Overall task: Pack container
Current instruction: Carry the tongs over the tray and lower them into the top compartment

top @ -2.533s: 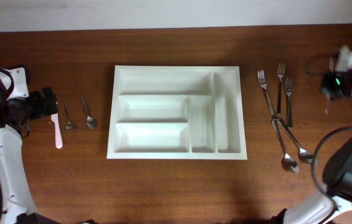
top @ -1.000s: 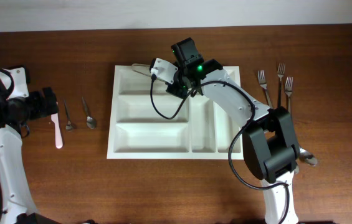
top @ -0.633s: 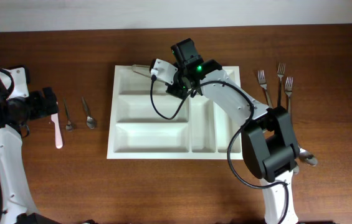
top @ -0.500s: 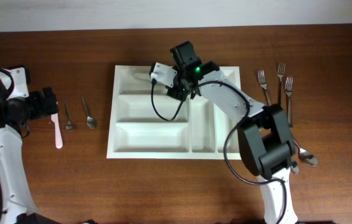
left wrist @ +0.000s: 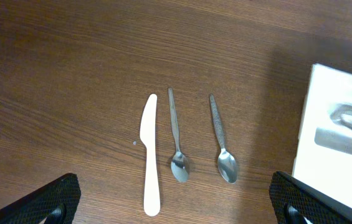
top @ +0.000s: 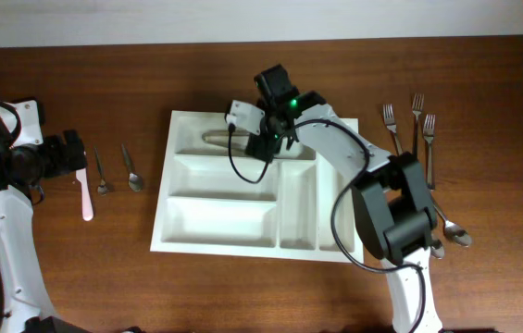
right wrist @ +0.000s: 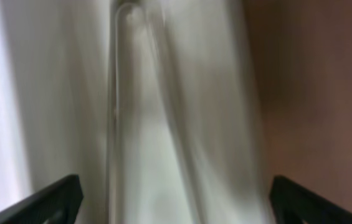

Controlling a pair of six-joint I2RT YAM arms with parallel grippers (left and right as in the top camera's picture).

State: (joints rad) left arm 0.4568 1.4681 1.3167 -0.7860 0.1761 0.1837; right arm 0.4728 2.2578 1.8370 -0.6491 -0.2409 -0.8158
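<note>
One utensil point(top: 219, 139) now lies in the top slot of the container point(top: 215, 224); right jaws just sprang wide, releasing it; left jaws gape empty; forks point(top: 417, 104) await.

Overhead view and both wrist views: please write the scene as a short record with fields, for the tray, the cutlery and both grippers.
container: white, five compartments, slightly askew on the table
inside container: one metal utensil in the top long compartment; type unclear
left of container: white knife, two small spoons side by side
right of container: three forks; larger spoons partly hidden by the arm
left gripper: open, near the white knife
right gripper: open, over the top compartment
</note>
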